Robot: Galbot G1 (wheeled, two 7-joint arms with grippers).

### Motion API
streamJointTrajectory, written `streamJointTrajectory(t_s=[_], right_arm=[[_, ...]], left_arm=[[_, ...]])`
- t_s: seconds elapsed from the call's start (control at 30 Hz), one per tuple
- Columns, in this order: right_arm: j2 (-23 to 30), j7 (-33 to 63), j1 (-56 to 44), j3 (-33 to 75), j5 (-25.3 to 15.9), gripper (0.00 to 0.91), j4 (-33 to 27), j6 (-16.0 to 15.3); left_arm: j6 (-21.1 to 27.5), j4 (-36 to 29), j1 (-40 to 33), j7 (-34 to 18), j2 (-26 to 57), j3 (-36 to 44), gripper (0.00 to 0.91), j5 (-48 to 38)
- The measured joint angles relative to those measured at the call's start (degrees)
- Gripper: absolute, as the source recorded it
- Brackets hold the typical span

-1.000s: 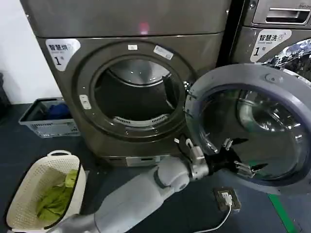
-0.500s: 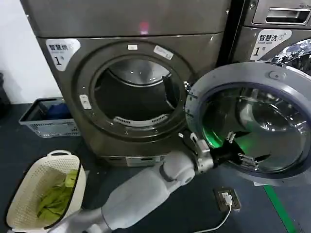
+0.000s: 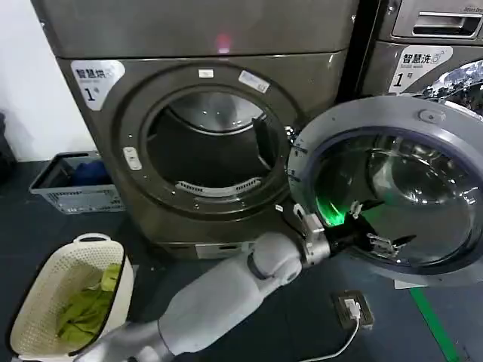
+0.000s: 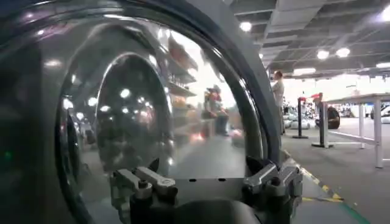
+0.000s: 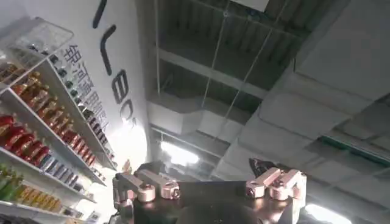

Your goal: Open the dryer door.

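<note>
Dryer door [image 3: 423,121] swung wide to the right of the drum opening [image 3: 207,147]. Left gripper [image 3: 371,228] spread against door's inner glass; right gripper [image 5: 207,185] spread, aimed at ceiling.

A white sticker [image 3: 96,78] on the dryer [image 3: 204,45] reads "智慧烘" over "1". The washer [image 3: 434,45] beside it carries a sticker [image 3: 425,65] reading "智慧洗" and "1".

Left arm extended from 7 o'clock toward 3 o'clock, elbow bent, forearm rising. Left gripper [image 3: 372,226] fingers spread wide apart, holding nothing. Right gripper [image 5: 210,185] tilted upward, fingers likewise spread, holding nothing.
</note>
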Motion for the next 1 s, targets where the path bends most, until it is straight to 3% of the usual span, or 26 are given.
streamJointTrajectory(t_s=[1.0], right_arm=[[-1.0,-0.1,0.2,0.2,-0.2,0.907,-0.6,0.4]], left_arm=[[-2.7,-13.2,3.3,0.1,13.0,-1.2,0.907,-4.3]])
